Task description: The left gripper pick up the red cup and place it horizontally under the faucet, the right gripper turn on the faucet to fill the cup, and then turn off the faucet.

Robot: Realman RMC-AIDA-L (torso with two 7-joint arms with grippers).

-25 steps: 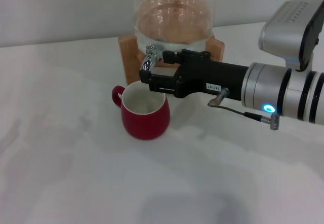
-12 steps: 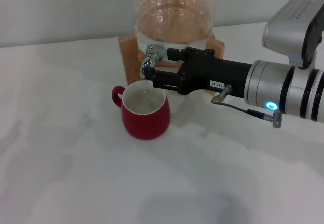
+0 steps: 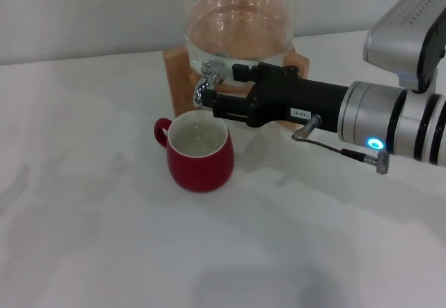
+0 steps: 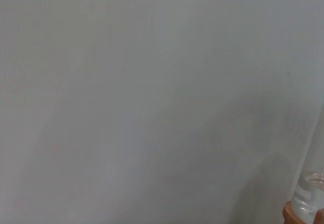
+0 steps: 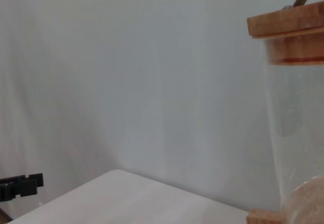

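Rounded dark red ceramic cup upright on white counter just below small shiny silver faucet of glass water jar; right gripper w/ black jaws at faucet, spread.
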